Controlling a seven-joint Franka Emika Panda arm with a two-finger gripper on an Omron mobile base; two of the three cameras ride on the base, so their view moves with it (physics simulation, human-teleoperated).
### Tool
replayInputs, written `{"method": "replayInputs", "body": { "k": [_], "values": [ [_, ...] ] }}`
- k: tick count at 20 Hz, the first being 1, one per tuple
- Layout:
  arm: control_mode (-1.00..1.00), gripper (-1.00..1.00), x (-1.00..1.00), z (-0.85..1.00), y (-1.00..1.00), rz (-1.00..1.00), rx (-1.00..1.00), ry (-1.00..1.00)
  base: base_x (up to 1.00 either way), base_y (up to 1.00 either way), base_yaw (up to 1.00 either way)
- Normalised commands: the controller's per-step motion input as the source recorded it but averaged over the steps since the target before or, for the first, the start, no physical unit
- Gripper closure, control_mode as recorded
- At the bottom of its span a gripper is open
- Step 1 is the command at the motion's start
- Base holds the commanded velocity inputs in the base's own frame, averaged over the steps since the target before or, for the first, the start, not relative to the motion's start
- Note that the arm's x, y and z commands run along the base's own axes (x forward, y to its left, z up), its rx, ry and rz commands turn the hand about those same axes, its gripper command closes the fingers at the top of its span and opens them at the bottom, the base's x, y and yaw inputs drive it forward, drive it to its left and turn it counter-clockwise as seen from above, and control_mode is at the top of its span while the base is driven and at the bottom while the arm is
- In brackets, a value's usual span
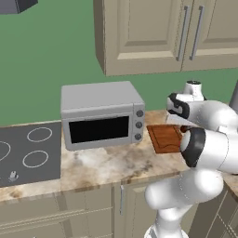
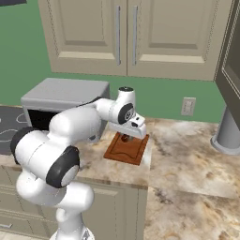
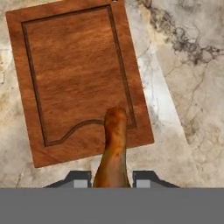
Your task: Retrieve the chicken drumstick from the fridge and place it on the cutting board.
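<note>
While the microwave point(image 1: 101, 114) fills the left centre of the left base view with the stovetop point(image 1: 28, 151) at its far left edge, the cutting board point(image 1: 165, 138) lies just right of it on the counter point(image 1: 107, 165), partly behind the arm's white links. Moving right in that frame, the hand hangs above the board's right part. In the right base view the board point(image 2: 126, 149) sits at centre with the gripper point(image 2: 125, 137) poised directly over it, apart from the wood. The hand view gives the best check: the chicken drumstick point(image 3: 113, 151) rises from the bottom centre, clenched between the dark fingertips point(image 3: 78, 179), its free end over the board's lower edge, close to the groove. The placing step looks nearly ready. To do it well, I judge the hand should shift a little toward the board's middle, upper left in the hand view, so the drumstick does not end up on the rim or roll onto the counter at the right. Then it should lower until the meat rests on the wood, release, and lift straight up.
</note>
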Motion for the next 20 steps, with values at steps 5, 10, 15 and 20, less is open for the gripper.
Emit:
{"method": "replayInputs", "body": {
  "k": [5,10,15,20],
  "values": [
    [-1.0,1.0,0.73,-0.35,0.04,0.0,0.01,0.0,0.0,0.0,0.0],
    [-1.0,1.0,0.51,-0.62,0.0,0.04,0.02,0.01,0.0,0.0,0.0],
    [-1.0,1.0,0.09,-0.62,0.0,0.04,0.01,0.0,0.0,0.0,0.0],
    [-1.0,1.0,0.01,-0.55,0.01,0.04,0.01,0.01,0.0,0.0,0.0]
  ]
}}
